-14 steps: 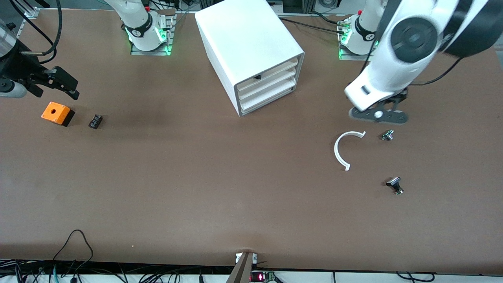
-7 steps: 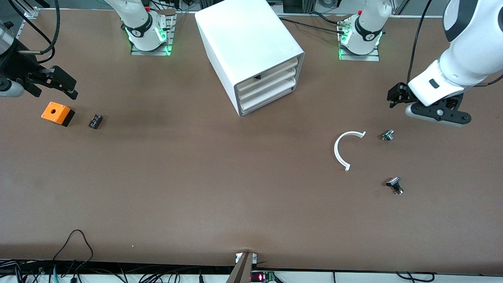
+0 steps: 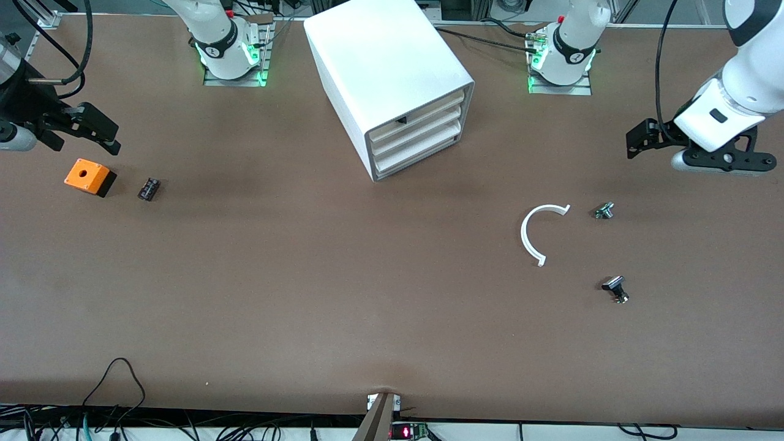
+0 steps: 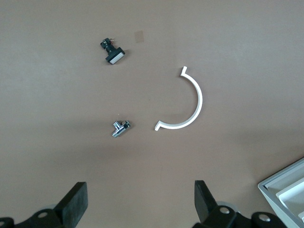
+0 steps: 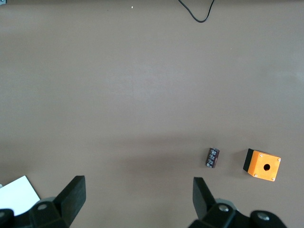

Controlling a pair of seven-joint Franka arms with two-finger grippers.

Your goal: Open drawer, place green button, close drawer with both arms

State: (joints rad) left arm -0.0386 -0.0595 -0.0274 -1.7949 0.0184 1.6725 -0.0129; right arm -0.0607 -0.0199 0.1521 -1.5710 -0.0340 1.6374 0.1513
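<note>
Three drawers sit stacked in the cabinet [image 3: 386, 61], and the lowest drawer [image 3: 416, 160] is shut flush, so opening it looks like the step in hand. The button [image 3: 604, 211] lies on the table toward the left arm's end from the cabinet and nearer the camera, just beside a white arc [image 3: 533, 236]. The left gripper [image 4: 140, 194] hangs above the table near the button, fingers spread wide and empty. The right gripper [image 5: 137, 187] waits, equally wide and empty, over the table toward the right arm's end from the cabinet, near an orange box [image 3: 89, 176]. Since the cabinet stands skewed, the pull should probably follow its own axis, catching only the lowest front, perhaps with the other arm steadying the cabinet.
</note>
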